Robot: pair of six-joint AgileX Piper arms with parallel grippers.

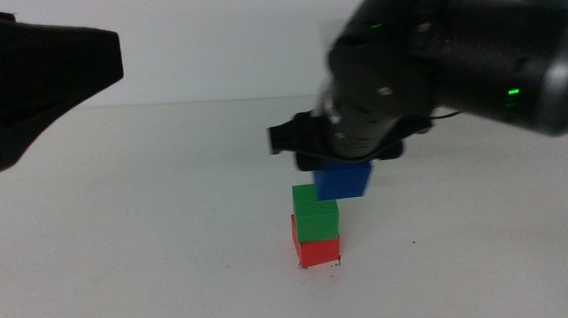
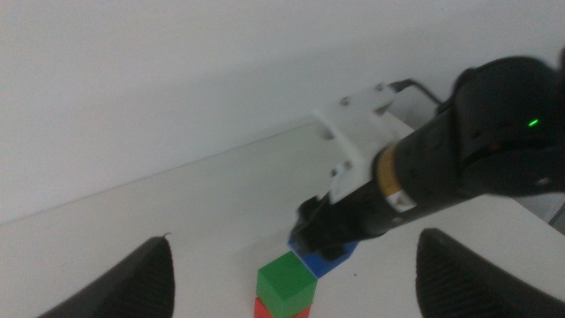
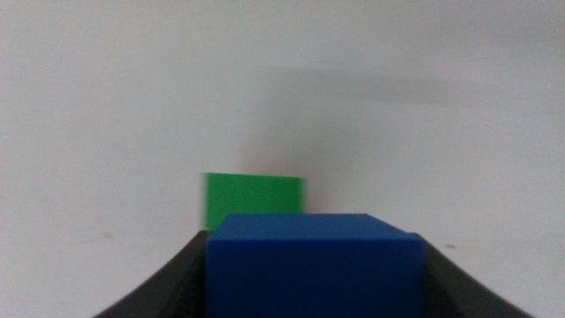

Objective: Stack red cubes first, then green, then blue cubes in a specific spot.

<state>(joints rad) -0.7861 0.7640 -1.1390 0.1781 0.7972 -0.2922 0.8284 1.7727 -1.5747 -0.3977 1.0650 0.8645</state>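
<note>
The red cube [image 1: 317,250], the green cube [image 1: 316,213] and the blue cube [image 1: 344,181] all have a plain, flat finish with no shine and smooth, even faces; they look like painted wood or matt plastic, though the blur makes it hard to say which. The table [image 1: 121,261] is a smooth white surface with a dull, slightly soft sheen. The right gripper [image 1: 339,155] has dark jaws that look like matt black plastic, and the arm behind it has a smoother, faintly glossy black and grey shell. A white bracket [image 2: 366,132] on that arm looks like matt plastic. The left gripper [image 2: 291,274] shows the same dull black jaws.
</note>
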